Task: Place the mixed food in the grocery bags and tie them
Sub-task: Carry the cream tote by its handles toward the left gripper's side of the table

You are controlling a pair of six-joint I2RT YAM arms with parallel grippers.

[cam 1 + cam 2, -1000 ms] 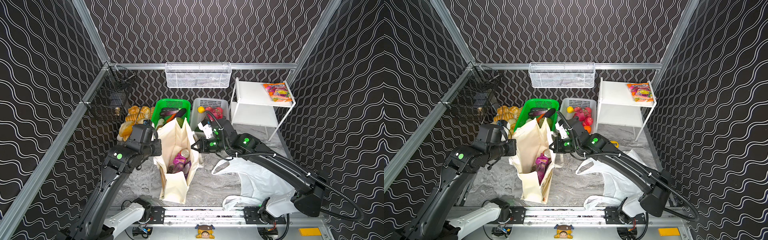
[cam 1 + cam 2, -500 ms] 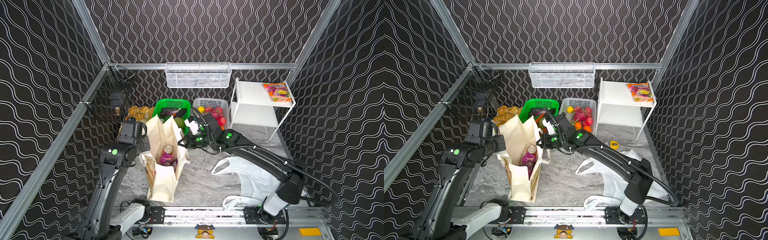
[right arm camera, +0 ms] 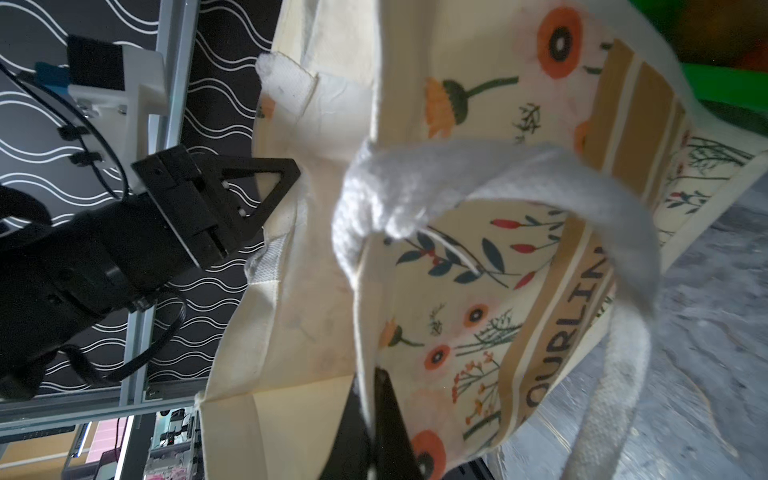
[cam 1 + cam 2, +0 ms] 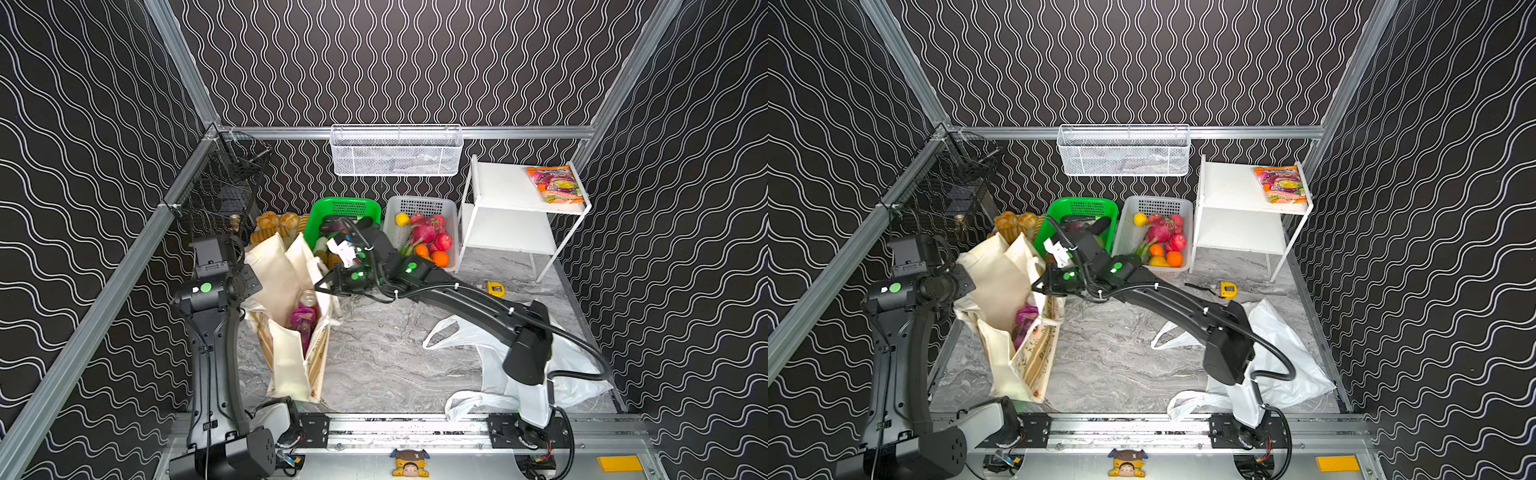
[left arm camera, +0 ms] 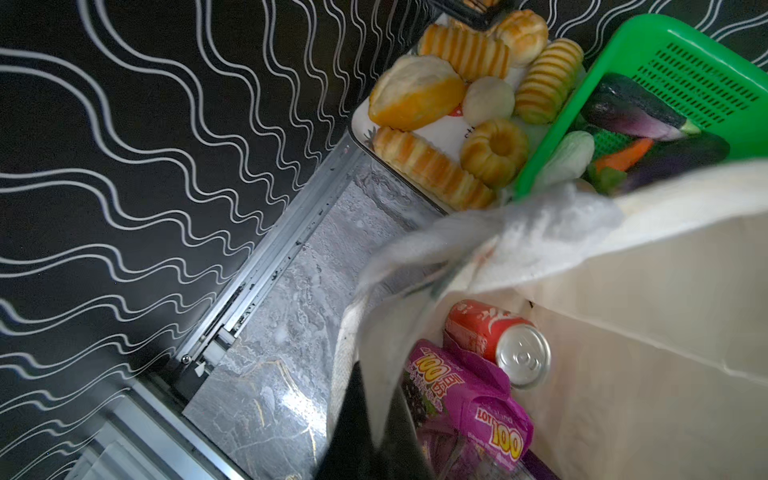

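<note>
The cream fabric tote (image 4: 286,361) with a flower-printed side (image 3: 478,291) stands at the left in both top views, its mouth held wide. My left gripper (image 5: 374,415) is shut on the tote's left rim (image 4: 253,291), and it also shows in the right wrist view (image 3: 257,178). My right gripper (image 3: 370,395) is shut on the opposite rim (image 4: 322,286). Inside lie a red drink can (image 5: 490,336) and two purple snack packets (image 5: 469,395). The white plastic carrier bag (image 4: 490,353) lies crumpled on the floor at the right, under the right arm.
At the back stand a green basket (image 4: 345,205) of vegetables, a white basket (image 4: 419,205) of fruit and a tray of breads (image 4: 274,222). A white shelf (image 4: 507,195) carries a colourful packet (image 4: 555,185). A yellow tape measure (image 4: 496,287) lies on the floor.
Both arms have carried the tote leftwards, each still gripping its rim. The bag's mouth has been pulled wider, and the right arm now stretches further across.
</note>
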